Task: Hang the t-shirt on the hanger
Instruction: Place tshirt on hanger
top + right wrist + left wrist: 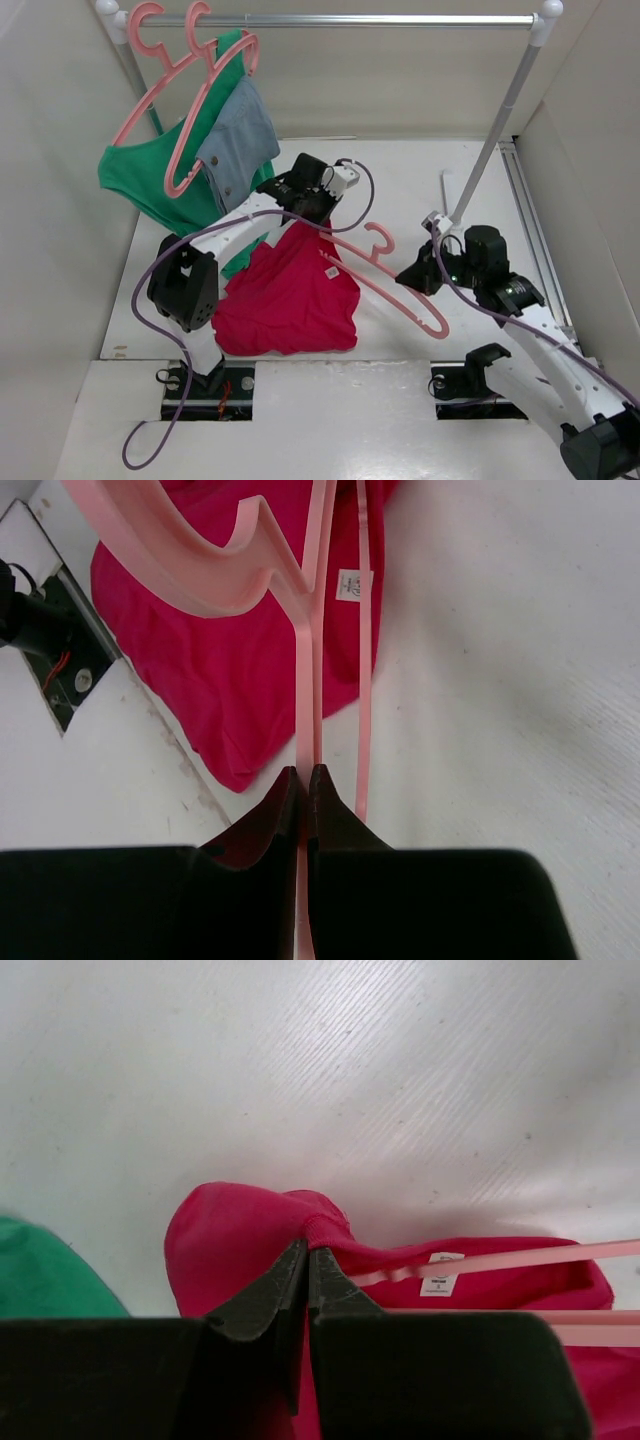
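Observation:
The crimson t-shirt [285, 295] hangs bunched from its neck, its lower part resting on the table. My left gripper [310, 222] is shut on the collar rib [325, 1228], and the white label [441, 1275] shows just right of the jaws. The salmon-pink hanger [395, 285] slants from the shirt's neck down to the right, hook [378, 240] up. One end of it reaches into the neck opening beside the label. My right gripper [414, 276] is shut on the hanger's upper bar [307, 680], just right of the hook. The lower bar [363, 680] runs free alongside.
A metal rail [340, 19] crosses the back, its slanted post [495, 130] standing just behind my right arm. At its left end hang a green garment [150, 180] and a grey-blue denim piece [240, 135] on pink hangers [165, 100]. White walls close both sides.

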Motion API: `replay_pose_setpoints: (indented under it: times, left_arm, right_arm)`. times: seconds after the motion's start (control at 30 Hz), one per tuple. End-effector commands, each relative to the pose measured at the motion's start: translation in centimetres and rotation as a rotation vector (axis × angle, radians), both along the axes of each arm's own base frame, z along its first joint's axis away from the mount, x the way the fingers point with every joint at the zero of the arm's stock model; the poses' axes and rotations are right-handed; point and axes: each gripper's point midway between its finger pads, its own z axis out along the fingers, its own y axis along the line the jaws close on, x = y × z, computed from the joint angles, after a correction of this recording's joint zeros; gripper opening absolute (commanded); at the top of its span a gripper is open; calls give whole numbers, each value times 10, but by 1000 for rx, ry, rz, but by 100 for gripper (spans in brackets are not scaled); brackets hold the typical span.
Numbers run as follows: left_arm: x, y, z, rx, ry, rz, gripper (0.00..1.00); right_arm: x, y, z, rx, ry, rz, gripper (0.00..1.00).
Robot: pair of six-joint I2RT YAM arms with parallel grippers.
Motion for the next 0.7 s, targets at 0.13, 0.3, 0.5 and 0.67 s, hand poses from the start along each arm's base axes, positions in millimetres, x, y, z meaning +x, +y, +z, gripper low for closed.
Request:
replay_pose_setpoints:
  times: [0.13,0.3,0.5,0.67]
  left_arm:
    - [-7,-24,70,-144,-45,-31,0]
    - [-10,-38,115,-200,-85,-61,0]
    - [-17,-42,173,-265,-160,-123,0]
    - [-38,-48,191,-257,-210,-240,0]
  right_arm:
    - [24,19,36,77,-116,-12,0]
    - [45,18,59,102,-161,-90,0]
    - [74,5,87,107,-219,-194,0]
    - [89,-7,101,104,-264,-287,0]
